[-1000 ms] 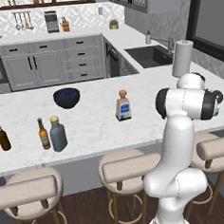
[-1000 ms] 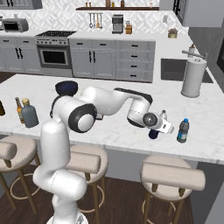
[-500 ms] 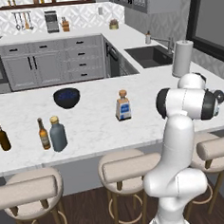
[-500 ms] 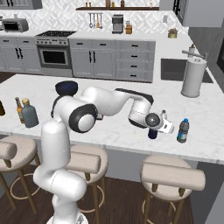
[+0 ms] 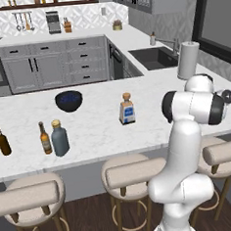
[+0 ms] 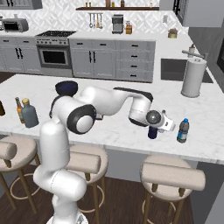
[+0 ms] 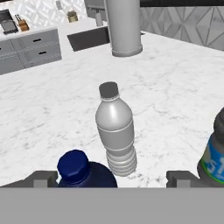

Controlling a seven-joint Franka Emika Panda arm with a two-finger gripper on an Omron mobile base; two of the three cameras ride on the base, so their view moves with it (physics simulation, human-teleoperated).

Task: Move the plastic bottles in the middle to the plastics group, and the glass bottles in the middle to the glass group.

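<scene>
The small navy-blue bottle [image 6: 152, 132] stands on the white counter at the right end, its dark cap [image 7: 74, 163] just above the hand view's bottom edge. My gripper [image 6: 162, 125] hovers right over it, open; its fingertips [image 7: 44, 177] stand wide apart, the bottle nearer the left one. Just beyond is the clear greyish water bottle [image 7: 115, 129], and the blue-labelled one [image 6: 183, 131] [image 7: 215, 155] is to its right. At the counter's left the squat grey-blue bottle [image 5: 59, 138] [image 6: 29, 113] stands beside a brown beer bottle [image 5: 44, 138], with another [image 5: 2, 140] further left. The squarish cork-stoppered bottle [image 5: 127, 108] stands mid-counter.
A dark bowl [image 5: 68, 100] [image 6: 66, 88] sits behind the middle of the counter. A paper towel roll [image 6: 193, 78] [image 7: 124, 26] stands at the far right near the sink [image 5: 152, 57]. Three stools [image 6: 173, 175] line the counter's front edge.
The hand has edged very slightly to the right; the navy bottle stays where it stood on the counter.
</scene>
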